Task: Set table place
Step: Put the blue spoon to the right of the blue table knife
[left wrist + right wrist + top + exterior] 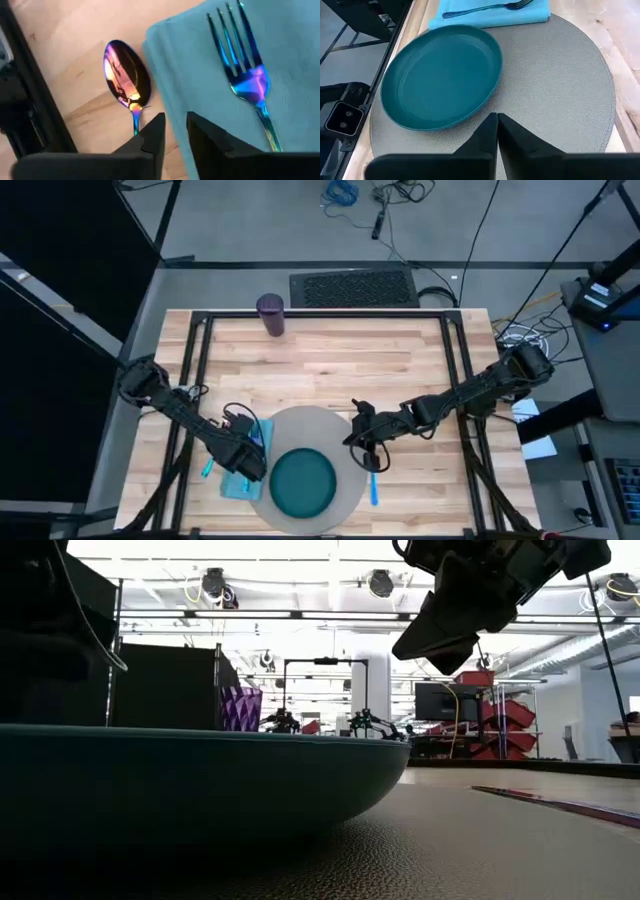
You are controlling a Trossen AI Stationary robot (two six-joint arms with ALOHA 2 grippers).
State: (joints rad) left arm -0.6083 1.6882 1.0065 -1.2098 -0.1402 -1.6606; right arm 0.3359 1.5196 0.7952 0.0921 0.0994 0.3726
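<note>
Top view: pale wood table point(330, 350) w/ round grey mat point(345, 430) at the near edge, teal plate point(303, 483) on the mat's near-left part. Left arm reaches in from the table's left side, elbow low, wrist angled toward the mat's left rim; left gripper point(250, 462) sits over the light blue napkin point(238, 483). Its wrist cam shows fingers slightly apart, holding nothing, tips above the napkin edge point(210, 75), fork point(245, 70) lying on the napkin, iridescent pink spoon point(126, 80) on bare wood just beside it. Right arm comes from the right side, stretched low across the table; right gripper point(362, 448) is over the mat's right rim, fingers closed together and empty (wrist cam, point(496, 125)), pointing at the plate point(442, 75). Blue knife point(373, 485) lies right of the mat. Purple cup point(270, 315) stands at the far edge, well apart from the rest.
</note>
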